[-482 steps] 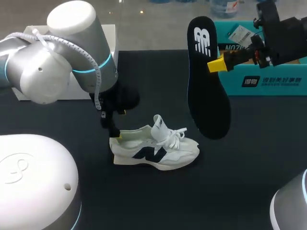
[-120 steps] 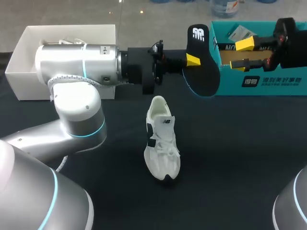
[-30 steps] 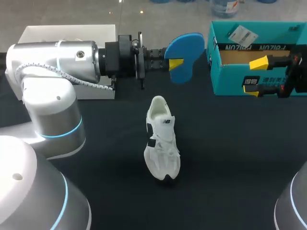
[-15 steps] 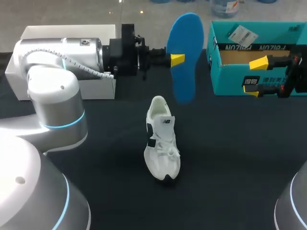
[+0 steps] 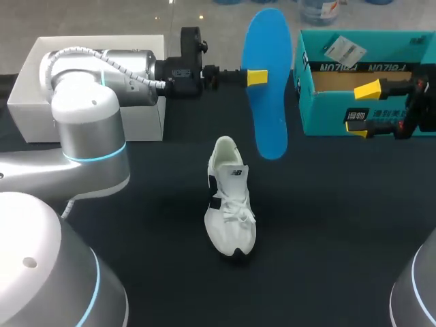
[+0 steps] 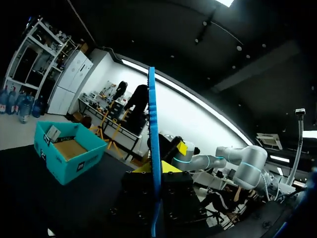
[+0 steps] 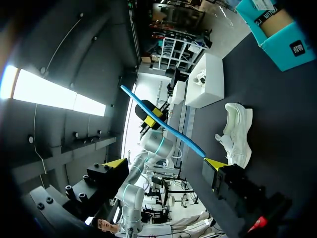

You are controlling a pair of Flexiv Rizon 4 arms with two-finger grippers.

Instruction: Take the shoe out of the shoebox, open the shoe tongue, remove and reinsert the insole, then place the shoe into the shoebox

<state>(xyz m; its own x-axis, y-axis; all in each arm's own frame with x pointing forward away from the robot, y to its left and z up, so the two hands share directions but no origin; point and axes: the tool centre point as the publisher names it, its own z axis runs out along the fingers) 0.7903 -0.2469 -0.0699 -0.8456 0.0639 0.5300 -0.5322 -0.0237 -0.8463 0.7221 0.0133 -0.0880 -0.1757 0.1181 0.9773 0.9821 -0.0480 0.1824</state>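
Left tool (image 5: 258,77) clamps the blue insole (image 5: 267,102) upright beyond the white sneaker (image 5: 230,204), probably lining up reinsertion; right tool (image 5: 364,109) hangs wide, empty, by the teal shoebox (image 5: 327,117).

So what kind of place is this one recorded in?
Probably a robotics lab bench: a dark table with a white shoe and a teal shoebox on it, and the left gripper holding a blue insole above.

Head view bright, evenly lit from above; white shoe (image 5: 230,211) vivid on the dark desk (image 5: 340,225); wrist views dim, light strips (image 7: 54,94) glaring.
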